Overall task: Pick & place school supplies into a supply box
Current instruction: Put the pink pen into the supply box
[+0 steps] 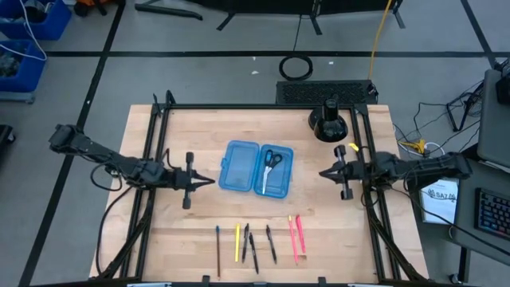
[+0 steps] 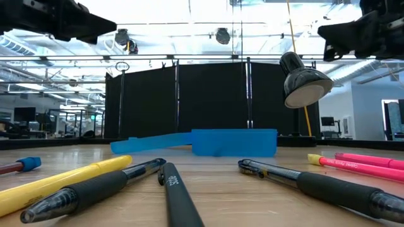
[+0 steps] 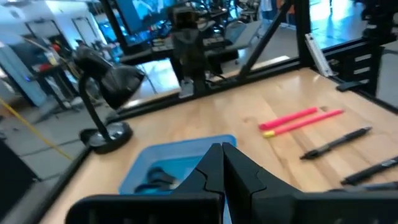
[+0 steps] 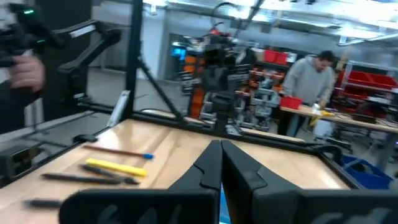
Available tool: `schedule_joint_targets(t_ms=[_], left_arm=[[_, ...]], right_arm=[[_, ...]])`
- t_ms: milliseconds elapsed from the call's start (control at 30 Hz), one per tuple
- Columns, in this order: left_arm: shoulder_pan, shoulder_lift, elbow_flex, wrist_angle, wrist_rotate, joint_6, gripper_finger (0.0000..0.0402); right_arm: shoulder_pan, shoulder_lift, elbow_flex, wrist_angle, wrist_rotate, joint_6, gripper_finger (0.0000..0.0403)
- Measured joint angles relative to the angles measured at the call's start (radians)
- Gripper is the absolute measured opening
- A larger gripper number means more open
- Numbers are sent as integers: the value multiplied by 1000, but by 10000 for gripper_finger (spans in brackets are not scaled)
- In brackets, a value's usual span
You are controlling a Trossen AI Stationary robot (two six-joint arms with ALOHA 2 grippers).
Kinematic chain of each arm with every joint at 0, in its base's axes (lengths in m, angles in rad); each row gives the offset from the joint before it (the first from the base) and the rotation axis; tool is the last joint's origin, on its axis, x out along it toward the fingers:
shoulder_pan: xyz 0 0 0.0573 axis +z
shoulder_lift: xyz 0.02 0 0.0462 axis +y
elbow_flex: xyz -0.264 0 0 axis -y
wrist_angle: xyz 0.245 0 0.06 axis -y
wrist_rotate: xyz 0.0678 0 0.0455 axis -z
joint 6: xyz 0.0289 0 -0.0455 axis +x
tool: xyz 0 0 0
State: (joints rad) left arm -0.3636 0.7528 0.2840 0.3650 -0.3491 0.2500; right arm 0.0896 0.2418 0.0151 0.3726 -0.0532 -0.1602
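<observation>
Picking next should start with whichever arm sits nearest: both the left gripper [image 1: 209,182] and right gripper [image 1: 325,173] hover with fingers together beside the translucent blue hinged plastic supply box [image 1: 239,166], which already holds dark-handled scissors [image 1: 272,159]. Open wide and drop straight onto one black pen [image 1: 271,243] in the front row.

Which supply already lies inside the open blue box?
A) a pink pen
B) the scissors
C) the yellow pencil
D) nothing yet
B: the scissors lie in the right half of the blue box, while the pencil and the pens are in a row on the table near its front edge.
</observation>
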Motion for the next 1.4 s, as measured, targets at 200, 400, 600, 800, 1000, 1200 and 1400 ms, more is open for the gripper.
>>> schedule_joint_targets(t_ms=[200,400,600,800,1000,1200,1400], left_arm=[[-5,7,0,-4,-80,-10,2],[-5,4,0,-43,-71,11,2],[2,5,0,-186,-93,68,2],[48,4,1,-115,-97,224,2],[86,4,39,-72,-93,263,2],[96,4,47,-87,-98,211,2],[96,4,47,-97,-105,94,12]], right_arm=[[99,73,27,20,83,-114,0],[176,246,67,73,163,-98,0],[234,487,72,350,335,-256,0],[232,692,175,408,425,-337,0],[243,841,313,402,727,-332,0],[279,934,392,243,699,-233,0],[336,963,507,-23,866,-115,0]])
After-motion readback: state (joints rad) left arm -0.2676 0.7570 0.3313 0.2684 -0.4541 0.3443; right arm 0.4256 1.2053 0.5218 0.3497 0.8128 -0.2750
